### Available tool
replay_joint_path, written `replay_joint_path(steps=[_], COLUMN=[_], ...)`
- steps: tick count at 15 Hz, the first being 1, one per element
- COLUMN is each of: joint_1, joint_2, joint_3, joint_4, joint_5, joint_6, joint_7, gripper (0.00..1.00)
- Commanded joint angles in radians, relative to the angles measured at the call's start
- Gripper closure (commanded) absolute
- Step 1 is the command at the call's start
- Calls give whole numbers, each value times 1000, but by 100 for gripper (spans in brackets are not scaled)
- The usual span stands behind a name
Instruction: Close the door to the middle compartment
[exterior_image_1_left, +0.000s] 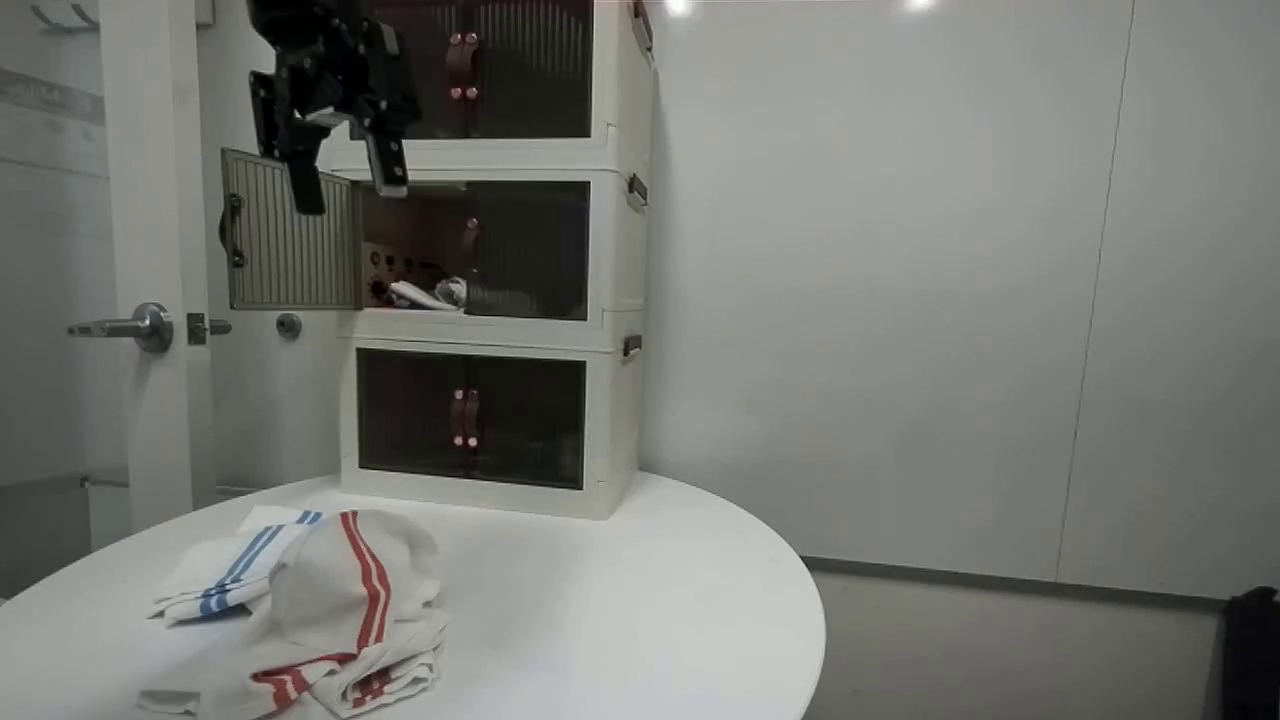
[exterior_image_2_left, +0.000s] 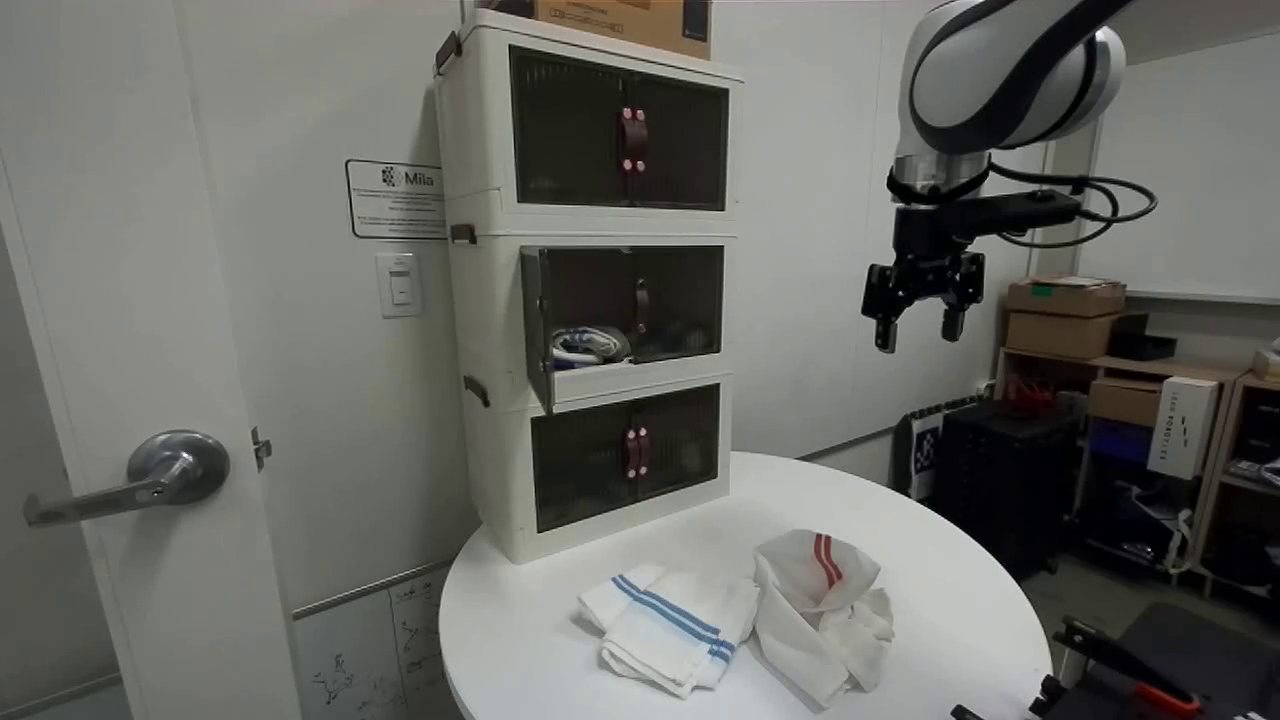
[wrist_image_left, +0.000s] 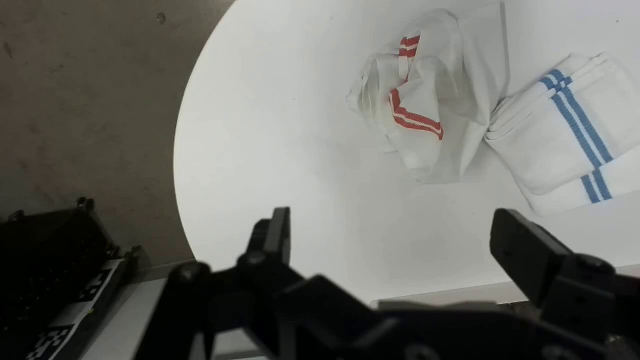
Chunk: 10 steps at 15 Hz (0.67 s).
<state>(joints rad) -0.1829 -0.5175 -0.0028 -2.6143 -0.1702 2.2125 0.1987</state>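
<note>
The door (exterior_image_1_left: 290, 235) is the left leaf of the middle compartment (exterior_image_1_left: 480, 329). It stands swung wide open, its dark handle at its outer edge. It also shows nearly edge-on in an exterior view (exterior_image_2_left: 537, 325). The right leaf (exterior_image_1_left: 530, 250) is shut. A white bundle (exterior_image_2_left: 590, 345) lies inside the compartment (exterior_image_2_left: 640, 382). My gripper (exterior_image_1_left: 350, 197) is open and empty, in the air above the table. It also hangs well away from the cabinet in an exterior view (exterior_image_2_left: 919, 340). The wrist view shows its spread fingers (wrist_image_left: 390, 217) with nothing between them; the door is out of view there.
The top unit (exterior_image_2_left: 620, 220) and bottom unit (exterior_image_1_left: 470, 485) have shut doors. A red-striped cloth (exterior_image_1_left: 340, 590) and a blue-striped cloth (exterior_image_2_left: 680, 620) lie on the round white table (exterior_image_1_left: 680, 600) before the cabinet. A room door with a lever handle (exterior_image_2_left: 130, 490) stands beside the cabinet.
</note>
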Motion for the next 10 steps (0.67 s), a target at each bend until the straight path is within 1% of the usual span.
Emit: replay_joint_path(steps=[1, 4, 5, 7, 10], joint_1=[6, 6, 10, 43, 104], joint_2=[0, 0, 9, 53, 155], joint_3=[-6, -6, 5, 15, 42], joint_4=[2, 2, 6, 34, 120], joint_5=[-3, -3, -4, 30, 82], joint_6=[-3, -3, -12, -19, -32], joint_7=[2, 2, 14, 11, 9], gripper=[0, 0, 0, 0, 0])
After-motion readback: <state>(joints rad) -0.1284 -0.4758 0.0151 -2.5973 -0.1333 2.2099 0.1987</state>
